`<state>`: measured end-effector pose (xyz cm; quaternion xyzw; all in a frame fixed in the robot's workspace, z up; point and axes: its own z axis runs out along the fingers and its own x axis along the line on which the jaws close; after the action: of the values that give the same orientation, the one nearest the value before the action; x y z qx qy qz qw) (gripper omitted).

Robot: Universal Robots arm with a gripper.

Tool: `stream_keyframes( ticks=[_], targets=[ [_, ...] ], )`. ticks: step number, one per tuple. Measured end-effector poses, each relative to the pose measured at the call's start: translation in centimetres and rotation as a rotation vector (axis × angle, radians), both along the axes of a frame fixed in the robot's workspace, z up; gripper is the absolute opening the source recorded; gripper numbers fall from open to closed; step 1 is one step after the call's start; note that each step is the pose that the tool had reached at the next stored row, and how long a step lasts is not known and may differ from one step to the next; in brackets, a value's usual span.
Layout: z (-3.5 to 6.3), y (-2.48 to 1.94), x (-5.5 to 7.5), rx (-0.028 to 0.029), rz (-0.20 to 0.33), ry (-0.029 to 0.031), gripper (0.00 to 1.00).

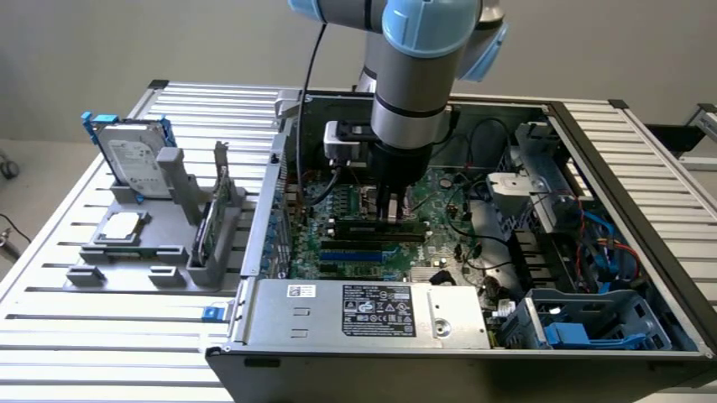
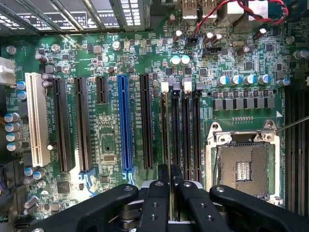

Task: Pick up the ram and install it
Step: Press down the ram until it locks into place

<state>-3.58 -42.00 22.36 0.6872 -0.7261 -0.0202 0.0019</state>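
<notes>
My black gripper (image 2: pixel 166 193) hangs low over the green motherboard (image 2: pixel 106 116), its two fingers (image 2: pixel 157 203) drawn close together and clenched on the ram (image 2: pixel 167 145), a long thin dark circuit-board stick held edge-on. The stick stands in line with the black memory slots (image 2: pixel 186 135), at or in the first of them; I cannot tell whether it is fully seated. Just beside the slots lies the square silver-framed processor socket (image 2: pixel 244 166). On their other side run a blue expansion slot (image 2: pixel 124 125) and a white one (image 2: pixel 36 118). In the exterior view my grey arm (image 1: pixel 415 84) reaches down into the open dark computer case (image 1: pixel 627 168), which rests on the ribbed metal bench (image 1: pixel 67 336).
</notes>
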Motion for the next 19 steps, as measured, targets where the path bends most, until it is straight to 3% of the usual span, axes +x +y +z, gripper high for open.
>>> stream_keyframes(
  ticks=[19],
  targets=[
    [-0.26, 0.04, 0.00, 0.0014, -0.001, 0.0001, 0.14]
  ],
)
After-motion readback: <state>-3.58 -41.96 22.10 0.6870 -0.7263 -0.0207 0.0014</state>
